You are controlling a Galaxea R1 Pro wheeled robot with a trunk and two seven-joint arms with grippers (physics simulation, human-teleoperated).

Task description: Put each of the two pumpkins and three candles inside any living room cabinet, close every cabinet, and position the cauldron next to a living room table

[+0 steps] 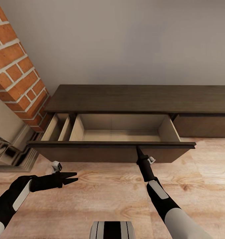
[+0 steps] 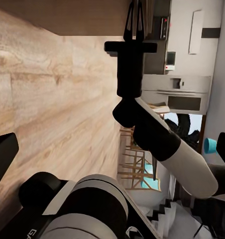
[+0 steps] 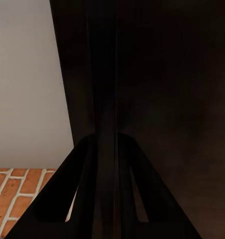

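Standing on wood floor point(image 1: 102, 196) by one brick column point(image 1: 19, 76): one cabinet point(image 1: 135, 98), drawer point(image 1: 120, 131) open; right gripper point(image 1: 138, 149) fingers together, left gripper point(image 1: 72, 177) fingers apart.

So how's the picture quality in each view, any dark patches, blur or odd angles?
Head view: evenly lit, sharp; the cabinet's open drawer has a soft shadow inside. Right wrist view: very dark, right gripper pressed against the drawer front. Left wrist view: tilted sideways, floor grain slightly soft, background rooms crisp.

Brick fireplace column point(image 1: 18, 71) — grey wall point(image 1: 125, 39), wood floor point(image 1: 102, 196)
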